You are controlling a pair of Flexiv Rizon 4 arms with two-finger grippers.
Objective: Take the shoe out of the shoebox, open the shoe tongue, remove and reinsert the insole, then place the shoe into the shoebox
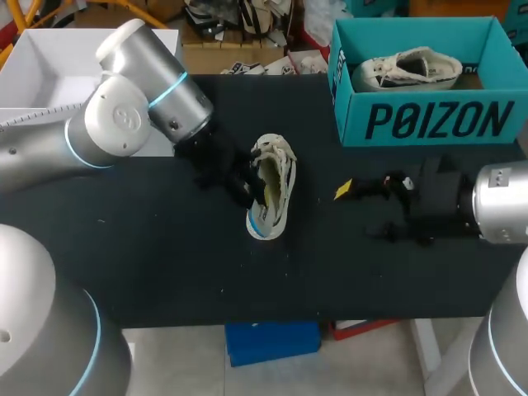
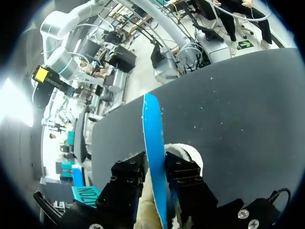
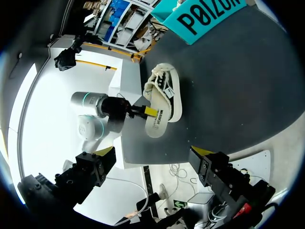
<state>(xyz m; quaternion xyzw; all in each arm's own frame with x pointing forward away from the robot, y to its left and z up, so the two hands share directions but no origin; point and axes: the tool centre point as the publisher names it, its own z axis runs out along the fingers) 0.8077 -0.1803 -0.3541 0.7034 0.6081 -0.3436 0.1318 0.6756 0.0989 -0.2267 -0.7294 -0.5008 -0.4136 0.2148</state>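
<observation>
shoe (image 1: pixel 271 196) sits mid-table, well apart from the shoebox (image 1: pixel 429 120), your left gripper (image 1: pixel 246 183) clamped on the blue insole (image 2: pixel 151 143) at its opening, right gripper (image 1: pixel 363 212) spread wide nearby; insole step, probably putting it back, so next push it further in.

Shoe (image 1: pixel 273 191): cream-white, lying well apart, left of shoebox (image 1: pixel 429 120), teal, open. Insole (image 2: pixel 152 138): blue, standing on edge; my left gripper (image 2: pixel 155 177) is pinching it.
</observation>
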